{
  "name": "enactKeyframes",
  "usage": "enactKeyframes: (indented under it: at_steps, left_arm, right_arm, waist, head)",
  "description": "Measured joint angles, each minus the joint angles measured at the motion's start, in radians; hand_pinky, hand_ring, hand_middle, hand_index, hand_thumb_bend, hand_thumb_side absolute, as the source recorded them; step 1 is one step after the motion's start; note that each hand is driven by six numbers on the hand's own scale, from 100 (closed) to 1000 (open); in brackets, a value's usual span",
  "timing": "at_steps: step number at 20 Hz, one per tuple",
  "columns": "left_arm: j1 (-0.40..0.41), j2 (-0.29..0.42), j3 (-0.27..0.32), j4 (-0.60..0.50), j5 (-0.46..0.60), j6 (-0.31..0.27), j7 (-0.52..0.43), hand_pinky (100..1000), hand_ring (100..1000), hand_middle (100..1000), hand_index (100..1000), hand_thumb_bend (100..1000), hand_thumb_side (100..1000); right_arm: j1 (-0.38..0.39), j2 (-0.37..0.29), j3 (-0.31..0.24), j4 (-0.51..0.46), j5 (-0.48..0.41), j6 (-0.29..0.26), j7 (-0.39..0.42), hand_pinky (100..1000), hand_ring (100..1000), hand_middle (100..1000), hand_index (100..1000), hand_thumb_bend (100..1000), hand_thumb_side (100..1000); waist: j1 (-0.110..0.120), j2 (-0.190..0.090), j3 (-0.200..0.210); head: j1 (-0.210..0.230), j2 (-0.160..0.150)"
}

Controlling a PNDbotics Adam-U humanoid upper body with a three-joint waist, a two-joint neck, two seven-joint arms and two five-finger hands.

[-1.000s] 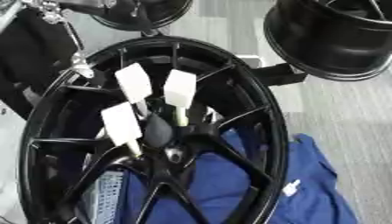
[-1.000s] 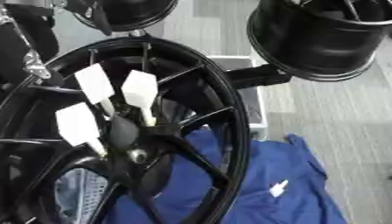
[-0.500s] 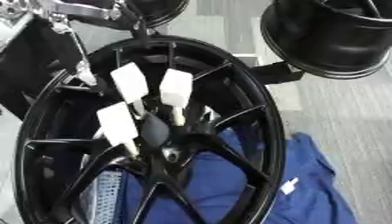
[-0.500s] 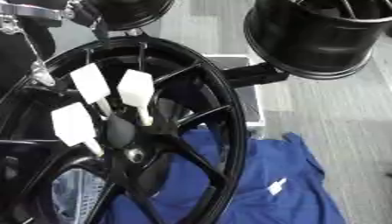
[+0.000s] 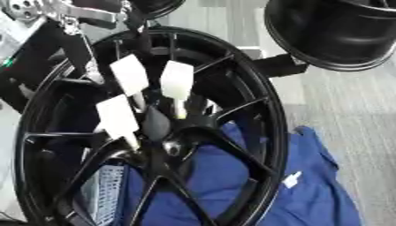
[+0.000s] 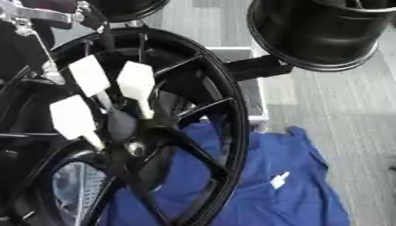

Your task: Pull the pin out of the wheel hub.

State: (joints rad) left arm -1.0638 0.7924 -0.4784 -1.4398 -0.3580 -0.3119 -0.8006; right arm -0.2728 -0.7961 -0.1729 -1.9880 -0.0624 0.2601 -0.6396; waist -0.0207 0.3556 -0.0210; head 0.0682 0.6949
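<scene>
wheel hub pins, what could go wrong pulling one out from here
The three white-tagged pins sit close together at the hub, so reaching for one could knock its neighbours. The left hand is at the wheel's top edge, with spokes between it and the pins; it may catch on them. Its fingers cannot be made out.

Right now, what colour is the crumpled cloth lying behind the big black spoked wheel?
The crumpled cloth is blue, with a small white tag; the right eye view shows it best.
</scene>
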Motion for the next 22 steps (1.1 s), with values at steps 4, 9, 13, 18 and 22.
enactKeyframes:
  at_steps: [4, 9, 13, 18, 22]
  left_arm:
    - [0.0, -0.007, -0.007, 0.011, 0.007, -0.002, 0.002, 818, 728, 644, 751, 670, 100]
    - [-0.007, -0.012, -0.014, 0.018, 0.016, -0.002, 0.002, 803, 698, 602, 743, 659, 100]
    - [-0.012, -0.021, -0.022, 0.027, 0.015, -0.002, 0.002, 792, 676, 571, 726, 655, 100]
    - [-0.014, -0.023, -0.023, 0.039, 0.011, -0.002, 0.002, 776, 645, 540, 689, 626, 100]
    - [-0.015, -0.029, -0.024, 0.042, 0.013, -0.002, 0.002, 765, 627, 525, 672, 607, 100]
  right_arm:
    - [0.0, 0.002, -0.002, 0.0, 0.003, -0.002, -0.002, 677, 629, 570, 754, 100, 438]
    - [0.0, 0.009, -0.006, 0.0, 0.004, -0.005, -0.004, 677, 629, 571, 755, 100, 439]
    - [0.0, 0.01, -0.006, 0.0, 0.004, -0.008, -0.008, 677, 629, 571, 755, 100, 439]
    - [0.0, 0.017, -0.007, 0.0, 0.004, -0.012, -0.012, 676, 629, 571, 755, 100, 440]
    - [0.001, 0.019, -0.011, 0.0, 0.004, -0.013, -0.017, 676, 630, 571, 755, 100, 442]
  waist:
    - [0.0, -0.001, 0.0]
    - [0.0, -0.002, 0.0]
    - [0.0, -0.002, 0.002]
    - [-0.002, -0.002, 0.004]
    - [-0.002, -0.003, 0.004]
  head:
    - [0.004, 0.009]
    - [0.023, 0.027]
    - [0.034, 0.042]
    - [0.038, 0.052]
    - [0.041, 0.052]
